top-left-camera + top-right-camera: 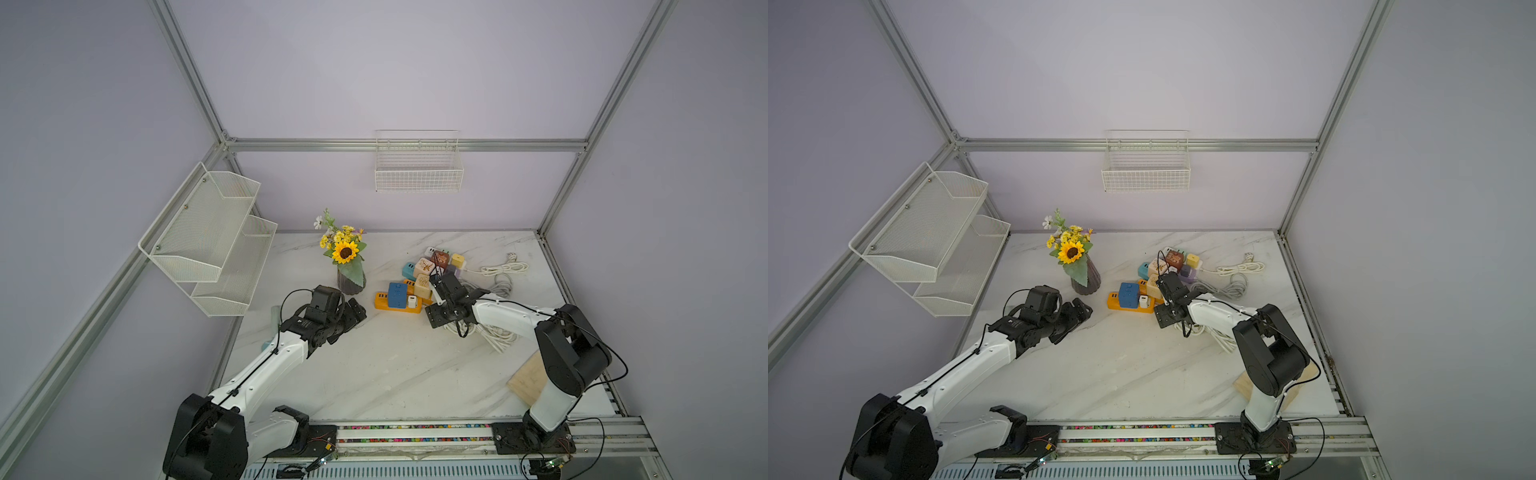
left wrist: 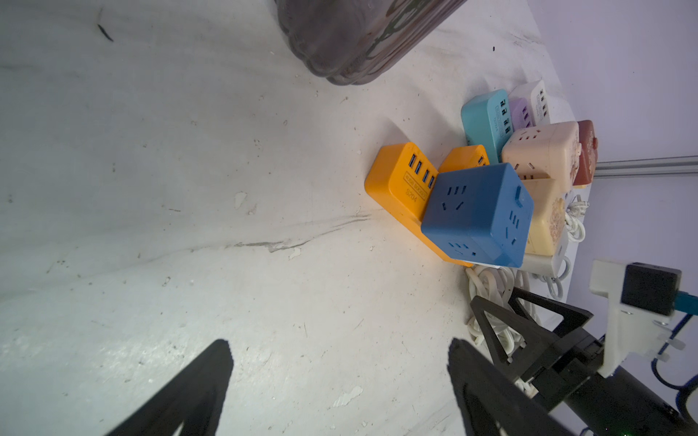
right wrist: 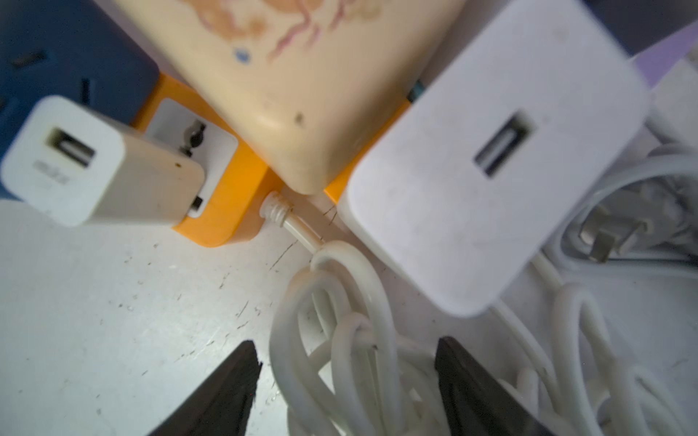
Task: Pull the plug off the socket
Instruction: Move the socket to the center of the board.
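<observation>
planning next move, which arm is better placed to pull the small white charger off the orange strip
Right: the right hand, open, is close by the small white charger on the orange strip; the left hand is farther off.

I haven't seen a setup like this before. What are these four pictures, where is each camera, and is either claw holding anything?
A left arm and a right arm stand at the near edge of a marble table. Each ends in a two-fingered claw. Both top views come from one camera head overhead and show nearly the same scene. The other two pictures come from cameras on the arms' wrists, looking out past the fingers.

On the table are a vase of flowers, a cluster of coloured socket blocks and coils of white cable. A blue cube socket and a small white charger sit on an orange power strip.

The left gripper is open over bare table. The right gripper is open above the cable, near the charger. Neither holds anything.
</observation>
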You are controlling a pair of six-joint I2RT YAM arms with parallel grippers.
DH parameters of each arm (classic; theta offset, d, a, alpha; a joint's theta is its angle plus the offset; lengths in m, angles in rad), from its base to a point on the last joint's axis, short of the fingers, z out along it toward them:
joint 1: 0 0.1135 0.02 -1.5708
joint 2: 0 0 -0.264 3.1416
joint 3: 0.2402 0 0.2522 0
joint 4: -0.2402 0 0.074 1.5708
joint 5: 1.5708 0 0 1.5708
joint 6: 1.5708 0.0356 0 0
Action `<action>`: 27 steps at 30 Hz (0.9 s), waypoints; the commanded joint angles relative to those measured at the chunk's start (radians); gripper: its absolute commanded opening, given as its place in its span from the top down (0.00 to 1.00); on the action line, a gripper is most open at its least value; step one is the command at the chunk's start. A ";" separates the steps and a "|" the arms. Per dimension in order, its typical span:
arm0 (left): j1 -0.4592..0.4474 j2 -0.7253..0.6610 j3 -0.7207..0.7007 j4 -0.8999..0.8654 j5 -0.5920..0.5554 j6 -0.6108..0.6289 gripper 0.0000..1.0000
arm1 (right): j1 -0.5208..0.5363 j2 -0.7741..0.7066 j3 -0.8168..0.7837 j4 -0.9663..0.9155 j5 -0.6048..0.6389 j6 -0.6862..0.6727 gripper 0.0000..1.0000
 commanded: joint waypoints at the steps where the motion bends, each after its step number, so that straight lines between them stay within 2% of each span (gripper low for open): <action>1: -0.007 -0.005 0.000 0.017 -0.006 -0.019 0.09 | 0.016 0.038 0.021 0.004 -0.003 -0.033 0.27; 16: -0.007 -0.065 -0.027 -0.017 -0.058 -0.046 0.12 | 0.130 0.041 -0.018 -0.006 -0.060 -0.087 0.74; 24: -0.006 -0.104 -0.037 -0.042 -0.114 -0.083 0.13 | 0.181 -0.052 -0.083 -0.044 -0.134 -0.096 0.90; 27: -0.006 -0.114 -0.044 -0.048 -0.123 -0.097 0.14 | 0.193 -0.082 -0.094 -0.100 -0.135 -0.072 0.91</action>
